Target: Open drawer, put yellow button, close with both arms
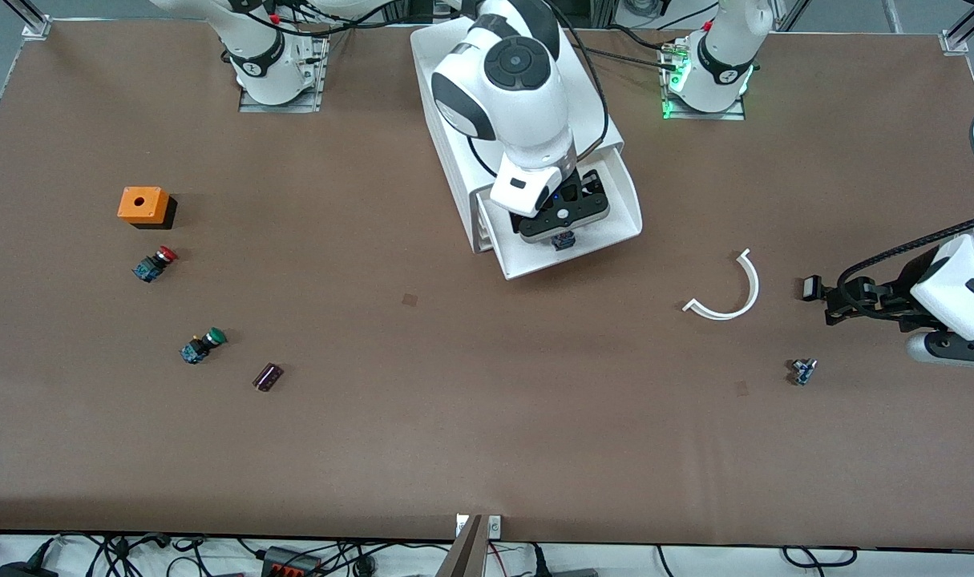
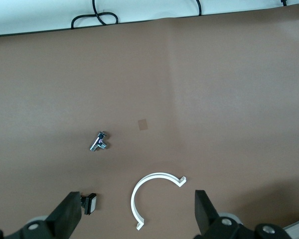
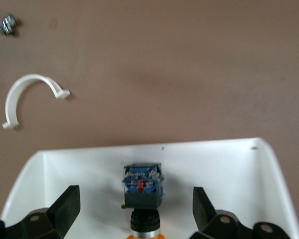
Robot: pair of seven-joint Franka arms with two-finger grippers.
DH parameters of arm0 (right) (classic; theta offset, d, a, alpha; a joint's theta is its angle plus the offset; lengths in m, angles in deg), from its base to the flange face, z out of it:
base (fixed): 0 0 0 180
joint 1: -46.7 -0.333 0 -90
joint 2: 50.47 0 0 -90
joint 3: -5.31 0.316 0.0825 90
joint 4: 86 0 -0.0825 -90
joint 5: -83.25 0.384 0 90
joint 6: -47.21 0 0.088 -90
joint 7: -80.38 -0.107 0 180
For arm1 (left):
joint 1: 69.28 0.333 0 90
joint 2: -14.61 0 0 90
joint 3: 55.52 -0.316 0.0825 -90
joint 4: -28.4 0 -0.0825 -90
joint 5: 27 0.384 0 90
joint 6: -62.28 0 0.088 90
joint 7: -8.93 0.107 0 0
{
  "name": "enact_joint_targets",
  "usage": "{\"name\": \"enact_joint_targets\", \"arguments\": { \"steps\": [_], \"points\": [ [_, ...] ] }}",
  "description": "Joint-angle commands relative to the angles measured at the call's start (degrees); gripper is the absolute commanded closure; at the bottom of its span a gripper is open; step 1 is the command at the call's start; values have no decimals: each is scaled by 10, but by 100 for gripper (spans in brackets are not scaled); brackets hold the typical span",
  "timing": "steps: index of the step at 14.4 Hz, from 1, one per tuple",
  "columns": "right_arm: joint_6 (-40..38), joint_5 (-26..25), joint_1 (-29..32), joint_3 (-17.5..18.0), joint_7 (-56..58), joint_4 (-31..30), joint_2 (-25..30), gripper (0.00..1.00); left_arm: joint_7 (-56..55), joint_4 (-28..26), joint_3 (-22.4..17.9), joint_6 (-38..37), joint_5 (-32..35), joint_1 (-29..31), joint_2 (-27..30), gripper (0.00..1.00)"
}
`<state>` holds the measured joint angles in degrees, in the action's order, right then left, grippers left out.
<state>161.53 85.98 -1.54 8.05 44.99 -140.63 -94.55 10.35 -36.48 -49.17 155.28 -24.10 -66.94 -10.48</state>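
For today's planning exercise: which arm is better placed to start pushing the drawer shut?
Right, probably: its open pincer hangs over the open drawer, yellow button already inside. The left pincer waits away, beside the white clip.

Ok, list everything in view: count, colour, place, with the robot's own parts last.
White plastic three-drawer cabinet: 1, between the arm bases.
Top drawer: 1, white, pulled open.
Yellow-capped push button: 1, lying in the open drawer.
Orange box with a hole: 1, toward the right arm's end.
Red-capped button: 1, just nearer the camera than the box.
Green-capped button: 1, nearer still.
Dark purple cylinder: 1, beside the green button.
White curved plastic strip: 1, toward the left arm's end.
Small metal part: 1, silver-blue, near the strip.
Right gripper: open, over the drawer.
Left gripper: open, waiting over the strip.
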Motion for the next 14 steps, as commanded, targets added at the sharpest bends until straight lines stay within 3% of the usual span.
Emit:
{"name": "enact_joint_targets", "arguments": {
  "steps": [1,7,11,14],
  "points": [
    [-58,-2,49,-3,-7,27,23,0,1,-2,6,-5,10,4,6,0],
    [-131,-22,150,-56,34,-1,45,0,2,-2,6,-5,9,5,6,0],
    [-167,-28,236,-59,99,-57,46,0,0,-2,7,-5,9,2,6,0],
    [-174,-28,281,-60,131,-106,76,0,-6,-2,15,-7,9,-1,7,0]
  ]
}}
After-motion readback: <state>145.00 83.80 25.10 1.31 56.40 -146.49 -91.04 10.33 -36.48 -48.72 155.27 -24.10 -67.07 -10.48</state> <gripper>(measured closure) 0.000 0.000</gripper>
